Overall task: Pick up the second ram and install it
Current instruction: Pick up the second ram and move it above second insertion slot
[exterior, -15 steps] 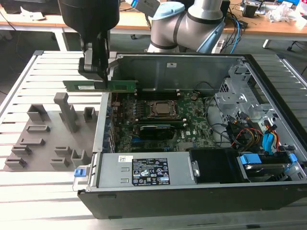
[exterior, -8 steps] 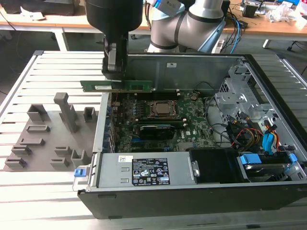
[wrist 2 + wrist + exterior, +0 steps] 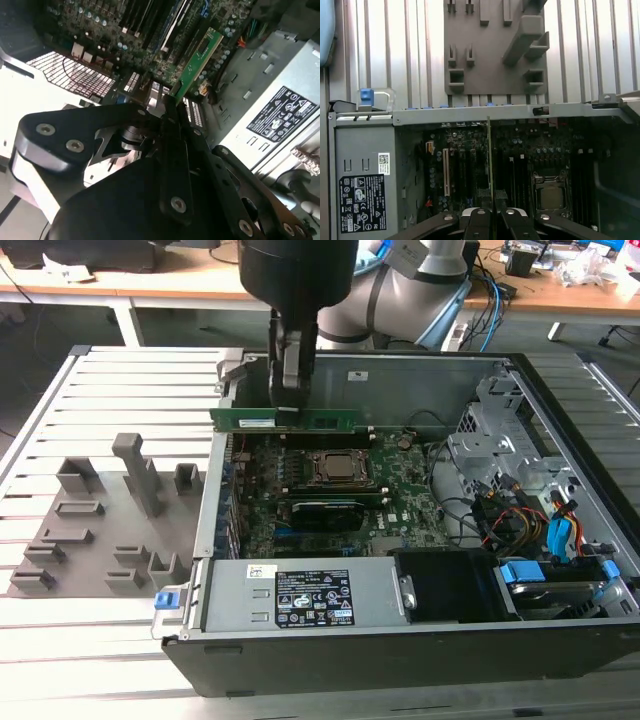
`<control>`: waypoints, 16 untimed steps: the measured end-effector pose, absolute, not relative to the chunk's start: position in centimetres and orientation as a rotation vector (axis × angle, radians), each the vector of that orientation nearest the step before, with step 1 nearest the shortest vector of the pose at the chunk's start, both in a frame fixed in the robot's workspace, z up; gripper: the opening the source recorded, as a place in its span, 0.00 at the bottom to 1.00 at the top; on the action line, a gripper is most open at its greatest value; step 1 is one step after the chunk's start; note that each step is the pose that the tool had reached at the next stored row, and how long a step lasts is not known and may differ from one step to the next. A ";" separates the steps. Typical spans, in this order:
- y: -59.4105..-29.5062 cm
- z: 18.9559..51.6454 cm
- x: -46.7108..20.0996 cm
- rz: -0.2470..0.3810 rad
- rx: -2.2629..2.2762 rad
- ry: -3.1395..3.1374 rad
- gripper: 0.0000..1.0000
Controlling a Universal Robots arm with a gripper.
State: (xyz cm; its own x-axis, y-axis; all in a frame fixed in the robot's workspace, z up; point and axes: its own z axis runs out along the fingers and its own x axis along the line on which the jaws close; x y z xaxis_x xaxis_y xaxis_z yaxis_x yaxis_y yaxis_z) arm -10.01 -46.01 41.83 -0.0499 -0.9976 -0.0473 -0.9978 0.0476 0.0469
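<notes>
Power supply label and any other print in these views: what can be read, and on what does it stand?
No text can be quoted.
Black label on the power supply: rows of print and marks, too small to read.
White sticker beside it: too small to read.
Second ram, held in the gripper: no print that can be made out.

Exterior view: raised, angled down at open computer case (image 3: 400,660), mid-range. Both wrist views: close, looking past end effector (image 3: 491,212) into case. All three share the motherboard (image 3: 400,505).
</notes>
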 end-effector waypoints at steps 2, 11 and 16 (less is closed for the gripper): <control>-46.0 41.8 -9.5 0.104 -2.164 2.273 0.14; -46.0 41.8 -5.2 0.102 -2.165 2.274 0.14; -46.0 41.8 -3.3 0.109 -2.153 2.279 0.14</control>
State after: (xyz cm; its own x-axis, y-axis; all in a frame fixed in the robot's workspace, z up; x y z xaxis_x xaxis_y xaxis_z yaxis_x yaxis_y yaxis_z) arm -3.29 -45.99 41.77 -0.0579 -0.9970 -0.0513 -0.9973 0.0554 0.0474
